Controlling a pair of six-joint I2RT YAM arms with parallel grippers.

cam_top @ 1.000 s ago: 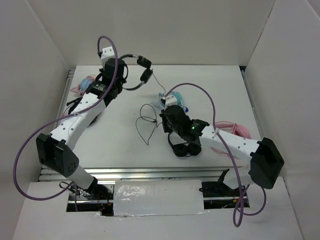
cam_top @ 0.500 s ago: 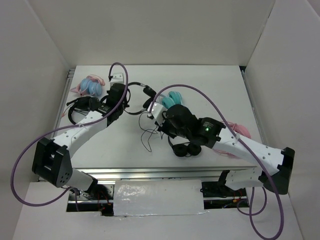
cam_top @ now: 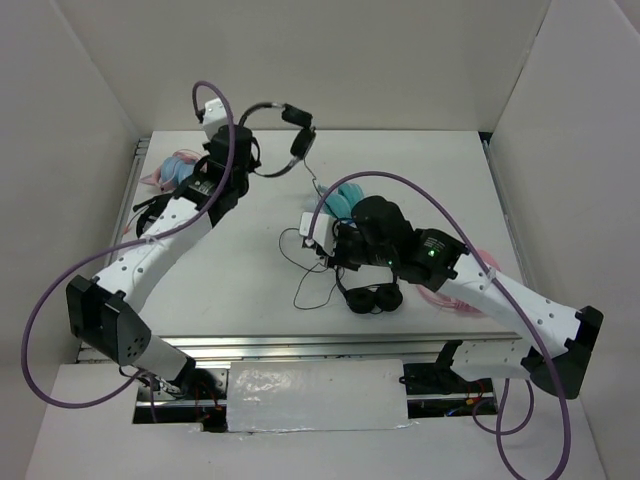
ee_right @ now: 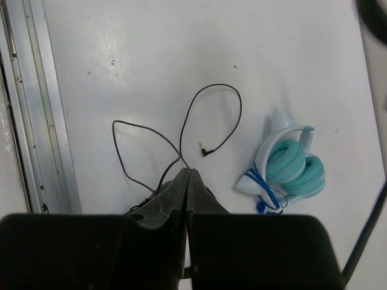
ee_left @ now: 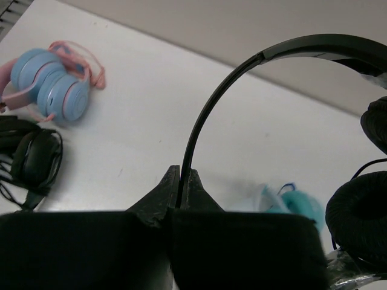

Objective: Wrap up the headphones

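Headphones [cam_top: 297, 116] hang upper middle, light but springy I'd guess, left gripper [ee_left: 179, 181] clamped on the thin headband [ee_left: 204, 112], right gripper [ee_right: 187, 175] pinching the floppy, tangle-prone cable [ee_right: 219, 85] mid-frame, both sensible grab spots.

A white table [cam_top: 430, 170] is carrying several headsets: a pink-and-blue pair [ee_left: 57, 90] and a black headset [ee_left: 33, 160] are lying far left, a teal-and-white pair [ee_right: 290, 169] mid-table, and another black pair [cam_top: 372, 298] nearer the front. Loops of thin black cable [ee_right: 214, 85] are trailing between them.
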